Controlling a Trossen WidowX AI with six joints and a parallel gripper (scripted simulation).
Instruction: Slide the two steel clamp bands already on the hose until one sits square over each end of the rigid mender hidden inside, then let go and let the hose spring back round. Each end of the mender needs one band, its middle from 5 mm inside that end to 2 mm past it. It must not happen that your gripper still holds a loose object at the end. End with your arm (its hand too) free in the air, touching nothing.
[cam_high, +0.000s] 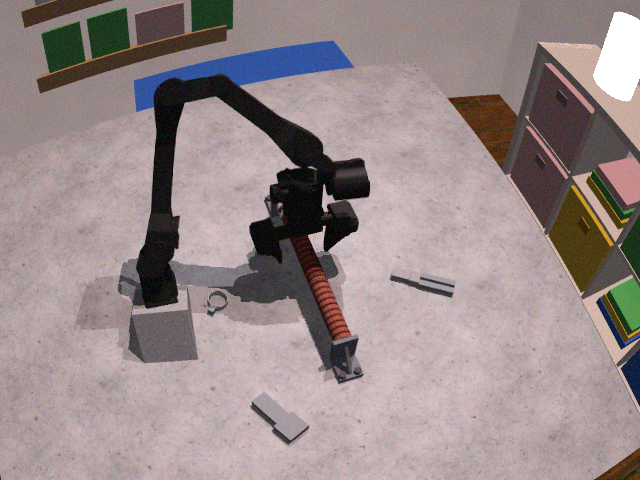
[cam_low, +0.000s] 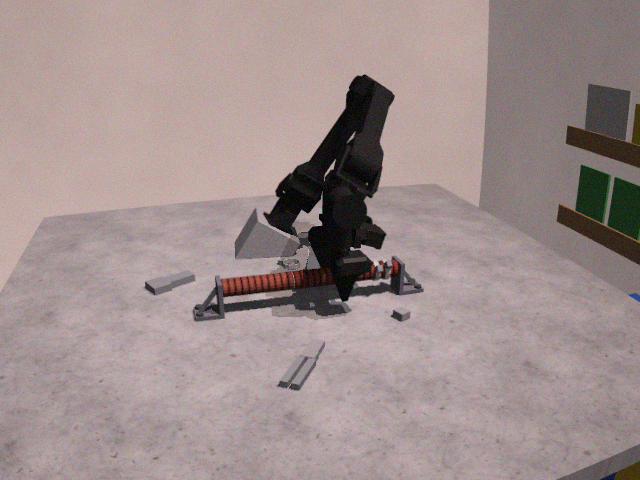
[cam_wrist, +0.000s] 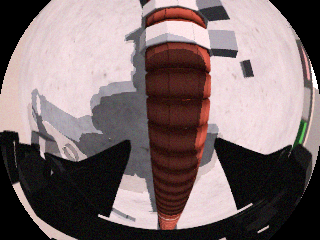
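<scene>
A red corrugated hose (cam_high: 323, 294) (cam_low: 258, 283) (cam_wrist: 175, 114) is stretched level between two grey end stands (cam_high: 346, 356) (cam_low: 209, 304). In the wrist view two steel bands (cam_wrist: 172, 6) (cam_wrist: 175, 32) sit close together on the hose near its far end; in the exterior view they show as pale rings (cam_low: 379, 268) by the right stand. My gripper (cam_high: 302, 237) (cam_low: 345, 294) (cam_wrist: 174, 144) is open wide, with one finger on each side of the hose, short of the bands. Nothing is between the fingers but the hose, which they do not touch. The mender is hidden inside the hose.
A loose clamp ring (cam_high: 217, 300) (cam_low: 290, 261) lies by the arm's grey pedestal (cam_high: 162, 330). Flat grey pieces (cam_high: 422, 282) (cam_high: 279, 417) (cam_low: 169, 282) and a small block (cam_low: 400, 313) lie around the hose. A shelf unit (cam_high: 568, 155) stands beyond the table's right edge.
</scene>
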